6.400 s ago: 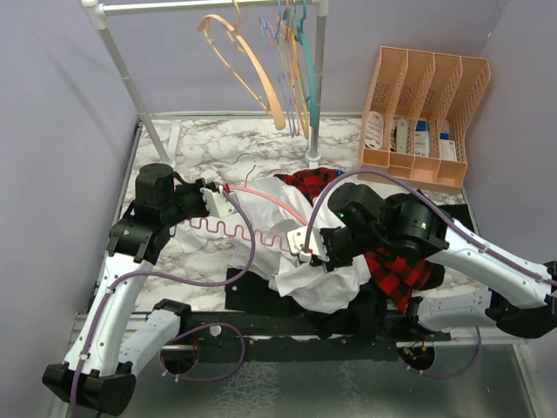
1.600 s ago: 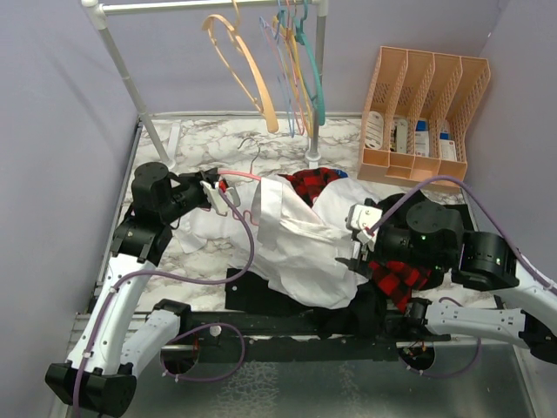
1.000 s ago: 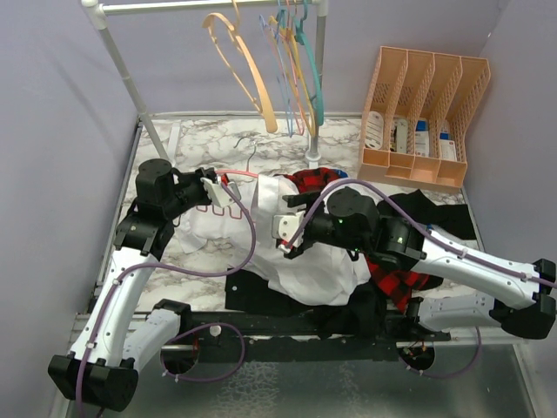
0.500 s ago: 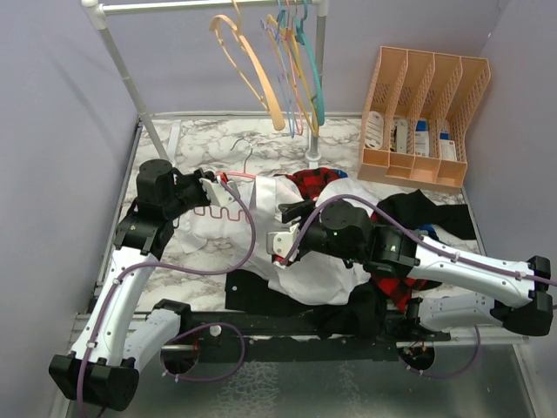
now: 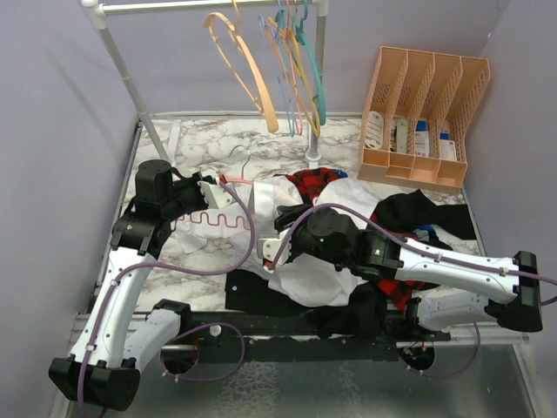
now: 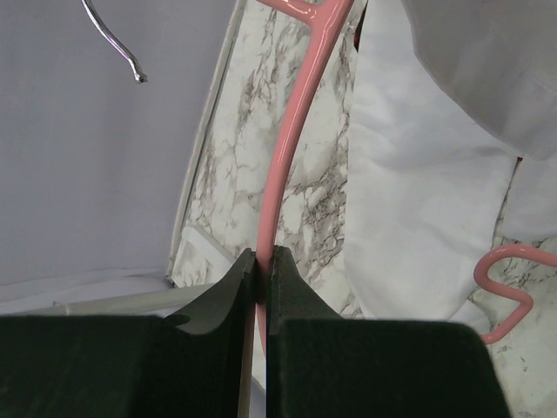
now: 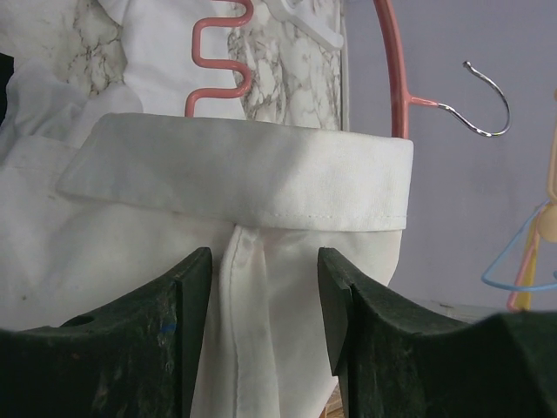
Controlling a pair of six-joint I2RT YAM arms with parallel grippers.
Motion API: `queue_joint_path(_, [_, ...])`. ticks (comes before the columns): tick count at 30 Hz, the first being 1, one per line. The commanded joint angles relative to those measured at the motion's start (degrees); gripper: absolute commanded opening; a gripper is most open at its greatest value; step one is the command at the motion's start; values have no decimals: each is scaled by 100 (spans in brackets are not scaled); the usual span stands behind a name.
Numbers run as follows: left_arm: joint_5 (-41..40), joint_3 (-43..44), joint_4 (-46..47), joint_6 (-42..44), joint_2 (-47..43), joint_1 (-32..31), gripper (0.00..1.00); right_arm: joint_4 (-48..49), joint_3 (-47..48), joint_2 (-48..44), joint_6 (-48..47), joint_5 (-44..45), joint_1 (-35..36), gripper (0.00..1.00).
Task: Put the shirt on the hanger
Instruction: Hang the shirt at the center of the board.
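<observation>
Lilac walls are closing in the marble tabletop [image 5: 209, 144], with a clothes rail [image 5: 124, 74] standing at the far left and a peach file rack [image 5: 426, 96] at the far right; bare marble is lying open by the rail. The shirt [image 5: 313, 270] is partly on the hanger. The left gripper [image 6: 259, 261] is pinching the hanger [image 6: 291, 148] by its pink arm, just beside the shirt. The right gripper [image 7: 259, 261] is hanging, jaws apart, astride the fabric below the collar.
</observation>
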Motion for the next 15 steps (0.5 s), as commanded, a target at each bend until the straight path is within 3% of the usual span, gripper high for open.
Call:
queue_joint_path(1, [191, 345, -116, -22, -116, 49, 0, 40, 17, 56, 8, 132, 48, 53])
queue_joint_path(4, [134, 358, -155, 58, -110, 54, 0, -173, 80, 75, 74, 97, 60, 49])
queue_joint_path(10, [175, 432, -206, 76, -112, 76, 0, -323, 128, 89, 135, 105, 55, 4])
queue_joint_path(15, [213, 440, -261, 84, -125, 76, 0, -175, 112, 78, -65, 414, 66, 1])
